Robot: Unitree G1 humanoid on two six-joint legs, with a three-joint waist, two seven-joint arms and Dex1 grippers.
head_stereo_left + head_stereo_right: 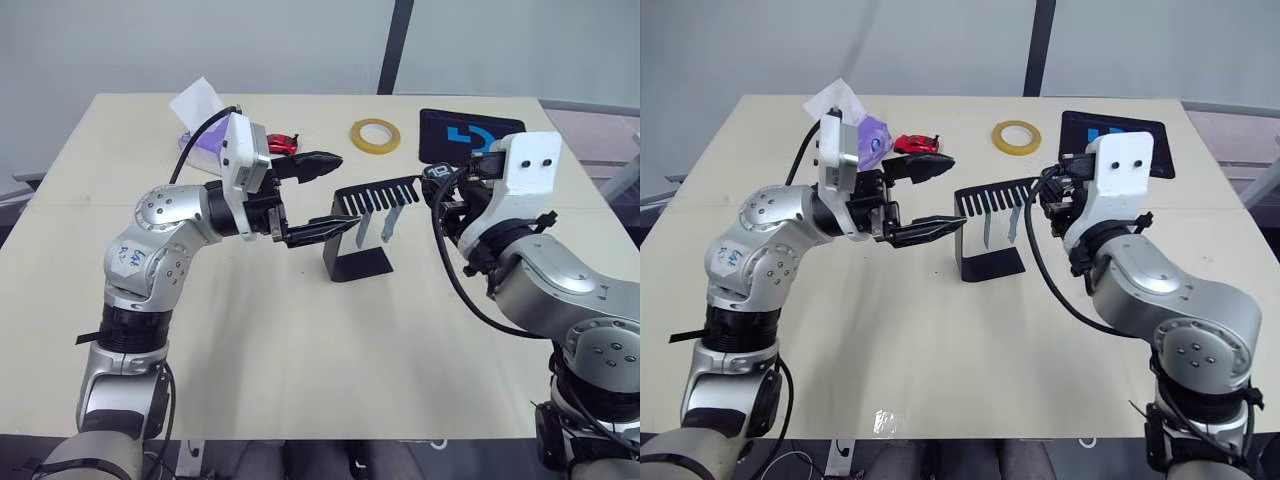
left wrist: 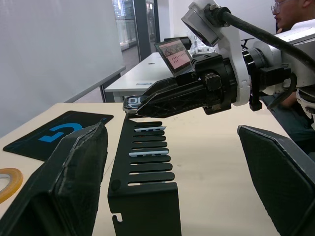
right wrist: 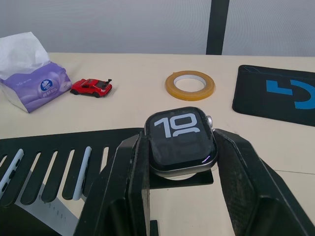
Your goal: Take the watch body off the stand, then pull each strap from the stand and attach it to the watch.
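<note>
The black stand [image 1: 355, 262] is upright mid-table, its slotted arm pointing to my right. Two pale straps [image 1: 361, 232] [image 1: 390, 222] hang from its slots. The watch body [image 3: 181, 140], dark screen with white digits, is held just above the square ring at the arm's end. My right gripper [image 3: 181, 147] is shut on it, one finger pressed to each side. At the stand's other end my left gripper [image 1: 325, 197] is open, with one finger above the arm and the other level with its edge. Nothing is held between them.
At the table's back are a purple tissue pack [image 1: 205, 140], a red toy car [image 1: 283, 145], a yellow tape roll [image 1: 375, 135] and a black mat with a blue logo [image 1: 468, 135]. A person [image 2: 295, 19] sits beyond the table.
</note>
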